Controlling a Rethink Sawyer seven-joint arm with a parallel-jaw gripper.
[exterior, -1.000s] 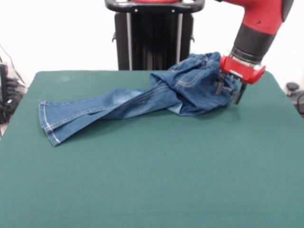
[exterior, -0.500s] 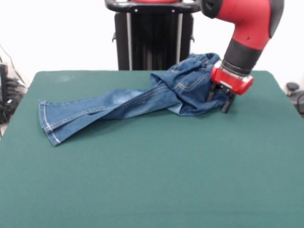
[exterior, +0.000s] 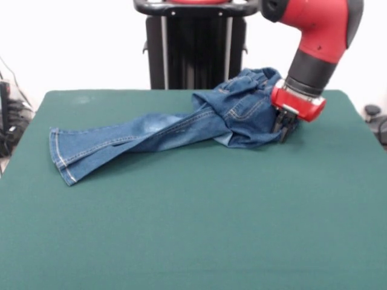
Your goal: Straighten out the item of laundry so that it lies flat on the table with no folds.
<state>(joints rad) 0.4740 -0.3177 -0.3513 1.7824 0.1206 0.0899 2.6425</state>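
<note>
The item of laundry (exterior: 181, 127), a small pair of blue jeans, lies across the far part of the green table (exterior: 193, 229). Its legs lie together and stretch left to the hems near the left edge. The waist end is bunched up in a raised, folded heap at the far right. My gripper (exterior: 283, 133) comes down from the upper right onto the right edge of that heap. Its fingers are drawn together with denim pinched between them, low near the tabletop.
The black pedestal (exterior: 193, 48) stands right behind the heap at the table's far edge. Cables (exterior: 12, 121) hang off the left side, and a dark object (exterior: 375, 118) sits beyond the right edge.
The gripper moved left and down onto the right edge of the bunched waist, and its fingers, spread apart a second ago, have closed on the denim. The jeans have barely shifted.
</note>
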